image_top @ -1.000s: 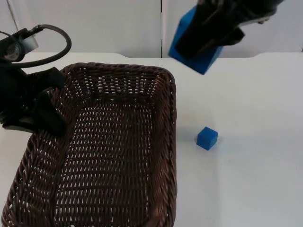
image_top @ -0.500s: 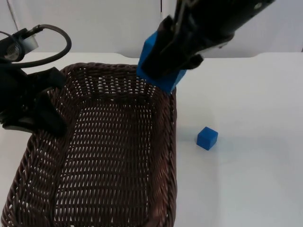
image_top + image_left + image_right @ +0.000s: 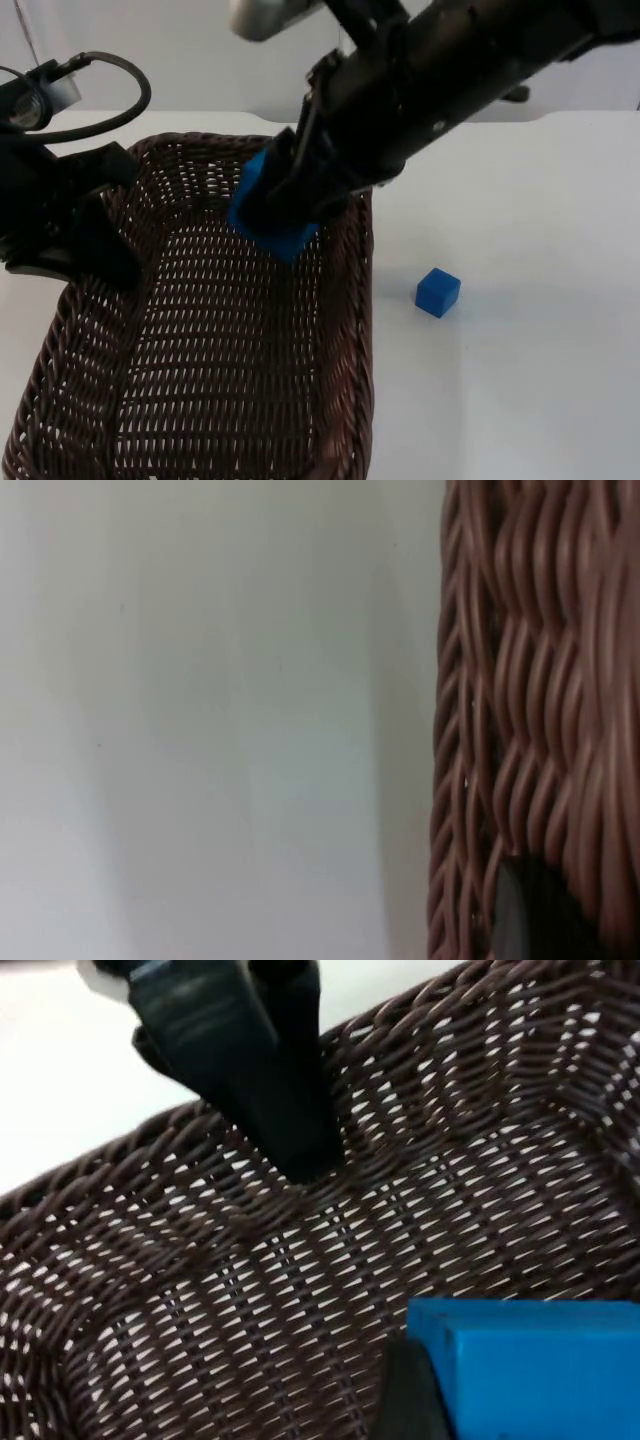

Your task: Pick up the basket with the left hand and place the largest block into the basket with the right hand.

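A dark brown wicker basket (image 3: 365,300) takes up the left half of the top view. My left gripper (image 3: 95,255) is shut on its left rim. That rim's weave (image 3: 520,680) runs past a black fingertip (image 3: 520,920) in the left wrist view. My right gripper (image 3: 290,200) is shut on the large blue block (image 3: 260,222) and holds it over the basket's far inner part. In the right wrist view the same block (image 3: 540,1370) hangs above the basket's woven floor (image 3: 300,1260), and the left gripper's black finger (image 3: 250,1070) grips the rim beyond.
A small blue cube (image 3: 437,292) lies on the white table (image 3: 520,380) to the right of the basket. The grey partition wall (image 3: 200,50) closes the back of the table.
My right arm has carried the large blue block left and down, from beyond the basket's far right corner to over its inside. The left gripper and basket have held still.
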`<act>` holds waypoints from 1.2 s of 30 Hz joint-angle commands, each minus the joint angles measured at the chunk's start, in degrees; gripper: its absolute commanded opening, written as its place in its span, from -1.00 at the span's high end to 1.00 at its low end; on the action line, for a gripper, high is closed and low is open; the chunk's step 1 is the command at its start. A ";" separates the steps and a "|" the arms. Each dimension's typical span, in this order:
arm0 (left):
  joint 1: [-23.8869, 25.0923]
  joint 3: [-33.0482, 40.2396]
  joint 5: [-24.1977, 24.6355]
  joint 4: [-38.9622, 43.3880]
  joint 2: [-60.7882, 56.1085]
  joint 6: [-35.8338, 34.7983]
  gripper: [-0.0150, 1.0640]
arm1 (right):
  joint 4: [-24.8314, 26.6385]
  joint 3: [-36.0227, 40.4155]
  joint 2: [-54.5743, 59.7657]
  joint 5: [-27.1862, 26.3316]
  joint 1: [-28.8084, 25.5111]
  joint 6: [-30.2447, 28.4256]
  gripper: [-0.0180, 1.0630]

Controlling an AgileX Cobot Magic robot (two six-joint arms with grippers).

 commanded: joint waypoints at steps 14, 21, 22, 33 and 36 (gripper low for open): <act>0.10 -0.06 1.00 -1.02 -0.31 0.04 0.91 | 0.69 -0.23 4.02 -3.89 1.83 -4.89 0.34; 0.10 -0.06 1.25 -1.02 -0.31 0.04 0.91 | 0.69 -0.23 4.02 -5.38 2.38 -4.89 -0.34; 0.10 -0.06 1.37 -1.02 -0.31 0.04 0.91 | 0.69 -0.23 4.02 -5.52 2.38 -4.89 -0.34; 0.10 -0.06 1.37 -1.02 -0.31 0.04 0.91 | 0.69 -0.23 3.44 -5.57 2.38 -4.76 -0.34; 0.10 -0.06 1.47 -1.02 -0.31 0.04 0.91 | 0.60 -0.23 1.88 -5.19 2.38 -4.76 -0.34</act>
